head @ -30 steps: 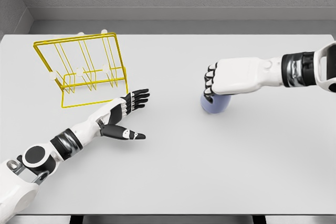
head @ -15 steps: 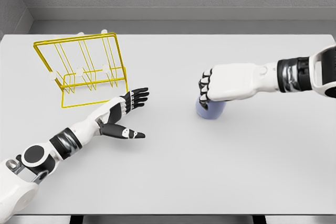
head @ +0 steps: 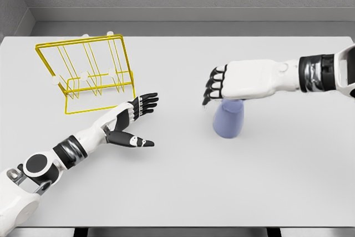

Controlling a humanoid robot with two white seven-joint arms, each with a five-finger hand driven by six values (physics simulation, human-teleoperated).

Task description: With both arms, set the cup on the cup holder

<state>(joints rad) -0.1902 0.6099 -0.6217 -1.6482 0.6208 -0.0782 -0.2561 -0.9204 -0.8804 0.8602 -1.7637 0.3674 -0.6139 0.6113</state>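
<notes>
Right hand (head: 236, 81), glossy white, curled fingers on smooth lavender cup (head: 228, 119); left hand (head: 128, 121) spread, empty.

Cup (head: 228, 119) under right hand (head: 236, 80) (touching)

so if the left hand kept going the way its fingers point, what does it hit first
Nothing close, by this view: the left hand points up and right over bare table, passing right of the yellow rack and left of the cup. Depth is unclear.

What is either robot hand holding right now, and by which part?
The right robot hand sits over the top of the blue cup; whether it grips it cannot be told. The left robot hand is open and holds nothing.
</notes>
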